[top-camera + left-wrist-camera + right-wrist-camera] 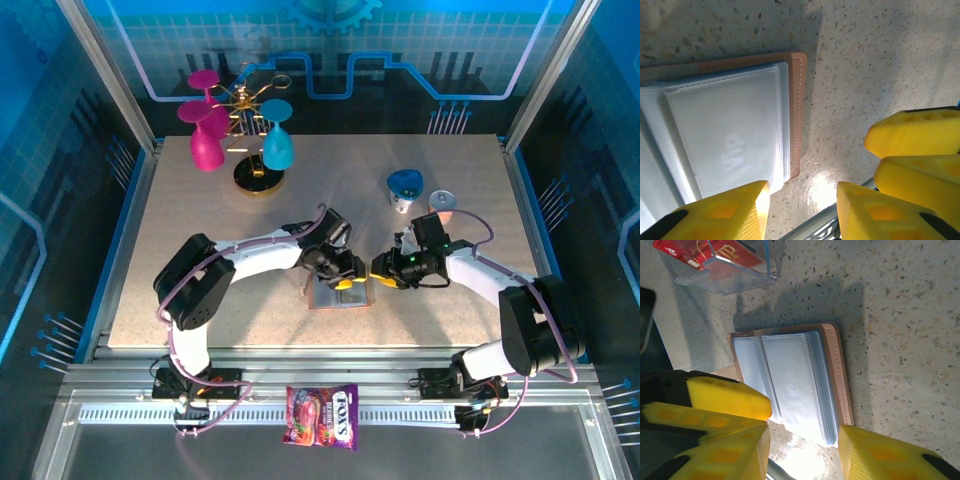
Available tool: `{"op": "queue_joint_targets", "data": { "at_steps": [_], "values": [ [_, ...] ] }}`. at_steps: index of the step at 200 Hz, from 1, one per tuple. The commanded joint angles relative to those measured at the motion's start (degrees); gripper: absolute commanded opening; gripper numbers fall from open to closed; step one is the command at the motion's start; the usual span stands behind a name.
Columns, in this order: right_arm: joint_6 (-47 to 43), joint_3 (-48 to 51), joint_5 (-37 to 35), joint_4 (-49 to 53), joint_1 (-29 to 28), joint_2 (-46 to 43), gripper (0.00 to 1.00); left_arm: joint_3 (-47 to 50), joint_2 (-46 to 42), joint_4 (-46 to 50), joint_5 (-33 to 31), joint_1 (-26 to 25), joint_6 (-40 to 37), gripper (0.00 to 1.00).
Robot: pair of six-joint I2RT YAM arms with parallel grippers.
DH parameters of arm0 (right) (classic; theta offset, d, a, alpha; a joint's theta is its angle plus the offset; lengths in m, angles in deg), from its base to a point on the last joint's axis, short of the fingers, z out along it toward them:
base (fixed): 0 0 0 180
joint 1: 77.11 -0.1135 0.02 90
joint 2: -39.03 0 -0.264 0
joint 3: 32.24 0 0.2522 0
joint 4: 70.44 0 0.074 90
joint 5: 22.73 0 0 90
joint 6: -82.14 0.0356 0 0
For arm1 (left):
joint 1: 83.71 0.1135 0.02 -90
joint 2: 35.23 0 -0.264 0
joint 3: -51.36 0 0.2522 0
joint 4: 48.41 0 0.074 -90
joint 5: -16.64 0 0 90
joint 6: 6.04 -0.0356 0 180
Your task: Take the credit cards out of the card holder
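Arms bent inward, wrists low over card holder [330, 298] — left claw [352, 284] parted partway, right claw [384, 270] likewise.

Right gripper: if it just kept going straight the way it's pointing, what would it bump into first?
Most likely the open wallet, lying flat on the table straight ahead of the right gripper, between its spread fingers. Depth is hard to judge; the left gripper sits close beside that path.
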Motion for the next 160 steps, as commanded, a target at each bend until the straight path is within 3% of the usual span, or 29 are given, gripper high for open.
{"op": "queue_joint_targets", "data": {
  "at_steps": [1, 160],
  "values": [
    [-0.4, -0.9, 0.5, 1.2, -0.7, -0.9, 0.42, 1.6, 1.5, -0.5, 1.8, -0.8, 2.0, 0.41],
    [1.4, -0.6, 0.6, -2.1, -3.8, 2.5, 0.42, 5.1, 0.2, 3.1, -2.7, -0.9, 0.4, 0.37]
  ]
}}
